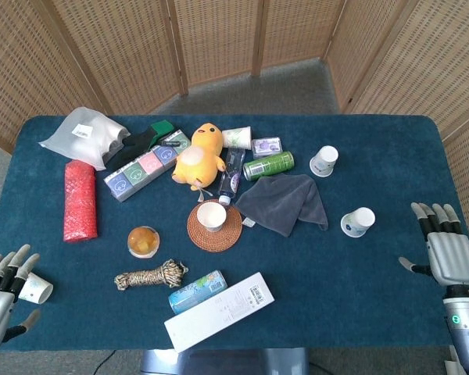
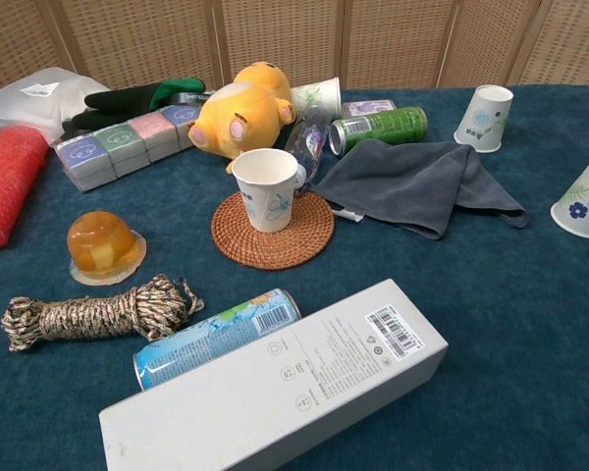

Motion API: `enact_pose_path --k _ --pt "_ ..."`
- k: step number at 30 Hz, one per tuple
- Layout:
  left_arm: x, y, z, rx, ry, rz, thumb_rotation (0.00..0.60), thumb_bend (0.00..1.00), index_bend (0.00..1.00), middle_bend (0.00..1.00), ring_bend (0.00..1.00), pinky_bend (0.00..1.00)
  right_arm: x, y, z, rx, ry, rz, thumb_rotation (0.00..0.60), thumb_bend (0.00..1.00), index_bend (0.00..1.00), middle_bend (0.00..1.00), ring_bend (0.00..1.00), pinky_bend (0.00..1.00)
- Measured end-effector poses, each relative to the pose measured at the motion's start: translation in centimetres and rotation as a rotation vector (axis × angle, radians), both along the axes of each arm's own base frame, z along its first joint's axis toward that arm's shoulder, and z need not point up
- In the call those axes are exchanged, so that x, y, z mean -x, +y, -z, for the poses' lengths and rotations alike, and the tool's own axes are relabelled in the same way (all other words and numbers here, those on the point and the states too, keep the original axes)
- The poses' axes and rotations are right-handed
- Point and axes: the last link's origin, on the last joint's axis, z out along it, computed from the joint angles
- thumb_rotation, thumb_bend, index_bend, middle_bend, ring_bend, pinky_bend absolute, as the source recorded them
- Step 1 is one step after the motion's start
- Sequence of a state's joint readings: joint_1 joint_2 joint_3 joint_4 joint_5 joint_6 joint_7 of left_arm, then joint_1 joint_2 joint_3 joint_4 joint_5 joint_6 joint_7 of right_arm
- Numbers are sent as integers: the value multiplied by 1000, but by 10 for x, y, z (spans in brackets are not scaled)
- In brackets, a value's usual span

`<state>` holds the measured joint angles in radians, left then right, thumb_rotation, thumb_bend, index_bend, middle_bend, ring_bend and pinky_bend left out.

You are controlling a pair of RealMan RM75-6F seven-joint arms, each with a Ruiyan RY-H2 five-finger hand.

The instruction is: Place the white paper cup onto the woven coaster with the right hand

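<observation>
A white paper cup (image 1: 212, 216) (image 2: 266, 187) stands upright on the round woven coaster (image 1: 214, 227) (image 2: 272, 230) near the table's middle. My right hand (image 1: 449, 250) hovers at the table's right edge, fingers spread and holding nothing, well away from the coaster. At the near left corner my left hand (image 1: 1, 293) is open beside a paper cup (image 1: 36, 289) lying on its side. Neither hand shows in the chest view.
Upside-down paper cups (image 1: 324, 161) (image 1: 359, 222) stand right of a grey cloth (image 1: 284, 202). Around the coaster lie a yellow plush (image 1: 199, 155), green can (image 1: 268, 166), orange jelly cup (image 1: 143, 241), rope bundle (image 1: 151, 275), blue can (image 1: 197, 291), white box (image 1: 219, 311) and red roll (image 1: 80, 200).
</observation>
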<state>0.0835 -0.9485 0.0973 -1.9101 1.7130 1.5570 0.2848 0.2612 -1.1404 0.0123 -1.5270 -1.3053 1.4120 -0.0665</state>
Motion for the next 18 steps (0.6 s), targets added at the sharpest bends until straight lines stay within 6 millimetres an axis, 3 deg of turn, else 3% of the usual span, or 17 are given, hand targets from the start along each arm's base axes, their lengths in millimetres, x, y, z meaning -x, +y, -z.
enact_pose_path --k 10,18 --pt "6 6 -3 -27 17 2 600 274 0 0 0 0 9 27 -4 11 4 39 549 0 0 0 0 0" --pt "15 17 -8 -85 47 9 600 275 0 0 0 0 3 36 -6 30 49 48 600 0 0 0 0 0"
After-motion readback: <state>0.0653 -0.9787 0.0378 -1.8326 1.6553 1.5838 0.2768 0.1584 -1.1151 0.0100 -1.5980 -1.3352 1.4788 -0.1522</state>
